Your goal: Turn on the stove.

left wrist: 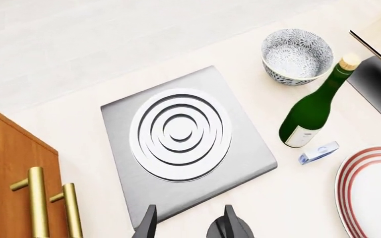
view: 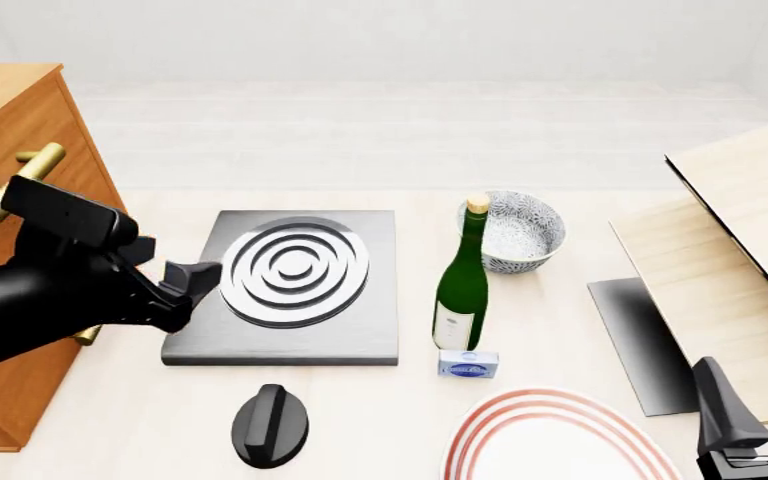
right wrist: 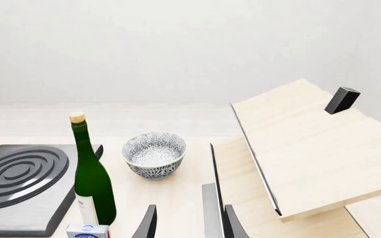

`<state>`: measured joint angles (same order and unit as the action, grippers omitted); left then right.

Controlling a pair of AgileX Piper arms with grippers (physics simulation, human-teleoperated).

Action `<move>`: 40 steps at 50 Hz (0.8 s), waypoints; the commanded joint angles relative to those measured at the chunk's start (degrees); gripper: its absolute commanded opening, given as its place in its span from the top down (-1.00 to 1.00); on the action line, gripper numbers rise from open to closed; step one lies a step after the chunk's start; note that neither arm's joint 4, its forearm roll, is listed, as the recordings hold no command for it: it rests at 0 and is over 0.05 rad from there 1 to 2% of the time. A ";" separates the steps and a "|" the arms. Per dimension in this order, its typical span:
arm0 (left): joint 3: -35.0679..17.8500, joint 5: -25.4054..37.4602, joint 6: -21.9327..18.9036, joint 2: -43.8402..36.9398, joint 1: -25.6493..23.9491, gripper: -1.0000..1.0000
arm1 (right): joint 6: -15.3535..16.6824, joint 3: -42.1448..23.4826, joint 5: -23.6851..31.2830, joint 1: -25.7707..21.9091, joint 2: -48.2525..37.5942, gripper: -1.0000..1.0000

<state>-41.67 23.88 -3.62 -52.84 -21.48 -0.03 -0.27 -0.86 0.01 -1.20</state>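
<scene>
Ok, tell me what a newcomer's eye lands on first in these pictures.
First the stove, a grey plate with silver burner rings at the table's centre, with its black knob lying apart on the near side. Next the upright green bottle just right of it, in front of a patterned bowl. The left hand hovers at the stove's left edge.

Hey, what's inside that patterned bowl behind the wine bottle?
The bowl looks empty: its patterned inner wall and floor show in the right wrist view. In the front view the green bottle covers part of its near left side.
</scene>
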 commanded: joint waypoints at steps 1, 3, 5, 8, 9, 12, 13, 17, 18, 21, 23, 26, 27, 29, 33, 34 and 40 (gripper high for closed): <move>-0.44 -1.90 3.33 -5.19 -2.92 -1.00 | 0.02 0.00 0.00 0.00 0.01 -1.00; -0.04 -2.72 4.71 -5.74 -3.56 -1.00 | 0.00 0.00 0.00 0.01 0.00 -1.00; 0.10 -3.07 5.66 -6.02 -3.59 -1.00 | -0.01 0.00 0.00 0.00 0.00 -1.00; 0.53 -4.07 5.06 -6.24 -3.60 -1.00 | 0.02 0.00 0.00 0.00 0.00 -1.00; 0.67 -4.32 5.39 -6.30 -3.85 -1.00 | 0.00 0.00 -0.01 0.00 -0.01 -1.00; 1.36 -5.17 5.14 -6.90 -4.11 -1.00 | 0.01 0.00 0.00 -0.02 0.02 -1.00; 1.43 -5.37 5.21 -7.13 -4.25 -1.00 | 0.00 0.00 0.00 0.00 0.01 -1.00; 1.67 -6.53 5.58 -7.82 -4.42 -1.00 | 0.00 0.00 0.00 -0.01 0.01 -1.00; 1.78 -6.91 6.57 -8.07 -4.87 -1.00 | 0.00 0.00 -0.02 -0.02 -0.02 -1.00; 2.12 -7.74 7.15 -8.46 -5.60 -1.00 | -0.01 0.00 -0.02 0.00 -0.03 -1.00; 3.00 -8.97 7.69 -9.04 -5.41 -1.00 | 0.01 0.00 0.01 0.00 0.04 -1.00; 4.14 -10.29 8.36 -9.53 -5.62 -1.00 | -0.02 0.00 -0.01 0.01 -0.01 -1.00; 4.52 -10.74 8.70 -9.75 -5.68 -1.00 | 0.01 0.00 -0.02 -0.01 -0.03 -1.00; 4.79 -11.08 8.90 -9.91 -5.75 -1.00 | 0.00 0.00 -0.02 0.00 -0.03 -1.00; 6.35 -13.74 10.04 -11.28 -6.25 -1.00 | 0.00 0.00 -0.01 0.00 -0.02 -1.00; 6.56 -14.02 10.12 -11.43 -6.26 -1.00 | 0.01 0.00 0.00 0.01 0.02 -1.00; 7.19 -15.31 11.52 -12.10 -6.59 -1.00 | 0.00 0.00 -0.01 0.00 -0.01 -1.00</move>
<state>-36.39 11.85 5.67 -63.23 -27.31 -0.03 -0.27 -0.87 0.01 -1.21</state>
